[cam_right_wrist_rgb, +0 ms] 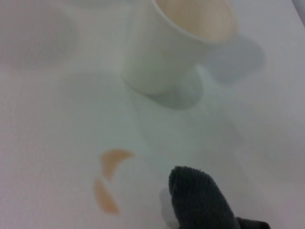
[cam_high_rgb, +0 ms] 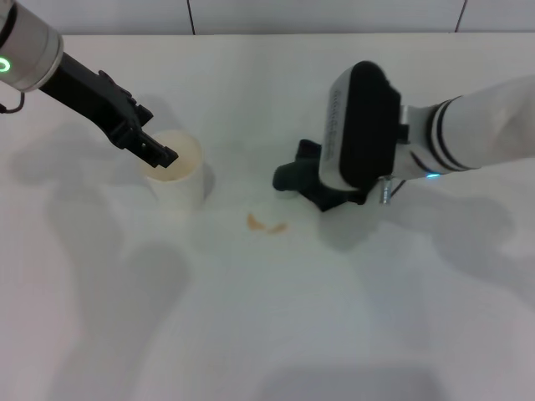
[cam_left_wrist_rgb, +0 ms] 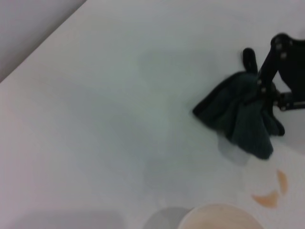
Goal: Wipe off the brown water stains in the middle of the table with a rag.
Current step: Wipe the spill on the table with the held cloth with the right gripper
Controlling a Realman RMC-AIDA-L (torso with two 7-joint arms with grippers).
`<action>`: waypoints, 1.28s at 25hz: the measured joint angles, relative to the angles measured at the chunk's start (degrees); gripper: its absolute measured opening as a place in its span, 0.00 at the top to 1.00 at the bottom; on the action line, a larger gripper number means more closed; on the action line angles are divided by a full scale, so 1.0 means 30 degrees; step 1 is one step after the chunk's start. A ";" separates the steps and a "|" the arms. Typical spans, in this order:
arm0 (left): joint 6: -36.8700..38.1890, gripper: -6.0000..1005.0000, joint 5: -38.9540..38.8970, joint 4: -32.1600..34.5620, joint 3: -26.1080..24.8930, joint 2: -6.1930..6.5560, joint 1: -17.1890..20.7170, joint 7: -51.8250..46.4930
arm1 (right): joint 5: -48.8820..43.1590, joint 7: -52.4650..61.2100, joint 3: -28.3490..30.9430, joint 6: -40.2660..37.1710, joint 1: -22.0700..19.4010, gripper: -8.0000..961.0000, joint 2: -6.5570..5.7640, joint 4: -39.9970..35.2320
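White surface [cam_high_rgb: 276, 317]: my right pincer [cam_left_wrist_rgb: 265, 90] clamps the rag [cam_high_rgb: 303, 177] near the stains [cam_high_rgb: 266, 224]; the left pincer is open, over the cup [cam_high_rgb: 177, 171].

We see 2 arms reaching in over the table [cam_high_rgb: 251, 334]. The left gripper [cam_high_rgb: 164, 154] comes from the far left corner (fingers pointing inward, wide apart). The right gripper [cam_left_wrist_rgb: 267, 102] reaches from the right edge toward the middle, its fingers pinching the rag [cam_left_wrist_rgb: 240, 117].
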 joint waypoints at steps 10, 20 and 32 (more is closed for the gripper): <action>-0.0204 0.14 0.0041 0.0004 0.0001 0.0008 -0.0026 -0.0032 | 0.0210 -0.0097 -0.0999 -0.4133 -0.1078 0.94 -0.0029 -0.3549; -0.0468 0.14 0.0182 0.0001 0.0000 0.0024 -0.0052 -0.0033 | 0.0081 -0.0515 -0.2147 -0.7441 -0.1865 0.94 -0.0115 -0.6809; -0.0468 0.14 0.0182 0.0000 0.0000 0.0004 -0.0112 -0.0032 | -0.1409 -0.0498 -0.4110 -0.3099 -0.1905 0.94 0.0055 -0.6145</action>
